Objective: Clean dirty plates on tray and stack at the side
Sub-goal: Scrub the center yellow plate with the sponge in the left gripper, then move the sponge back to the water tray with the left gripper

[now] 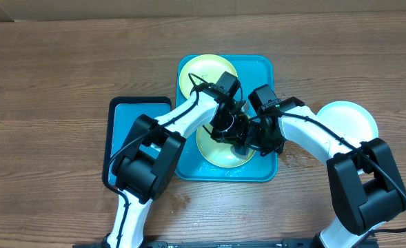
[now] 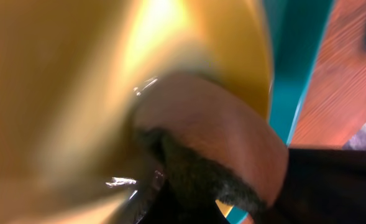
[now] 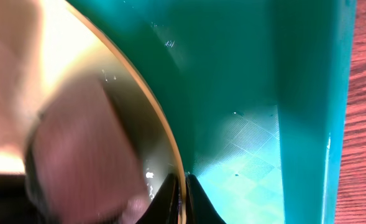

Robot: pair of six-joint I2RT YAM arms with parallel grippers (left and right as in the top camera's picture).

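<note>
The teal tray (image 1: 265,69) holds two yellow-green-rimmed plates: one at the back (image 1: 206,69) and one at the front (image 1: 220,157). My left gripper (image 1: 225,124) is shut on a pinkish sponge (image 2: 214,130) with a dark scrub side, pressed onto the front plate (image 2: 77,74). My right gripper (image 3: 184,193) is shut on that plate's rim (image 3: 139,106), at its right edge (image 1: 247,141). The sponge also shows blurred in the right wrist view (image 3: 77,143). A pale teal-rimmed plate (image 1: 351,120) lies on the table to the right of the tray, partly hidden by my right arm.
A smaller black-rimmed blue tray (image 1: 130,117) lies against the teal tray's left side. The table is brown wood (image 1: 51,83). The teal tray's raised right wall (image 3: 307,124) stands close to my right gripper.
</note>
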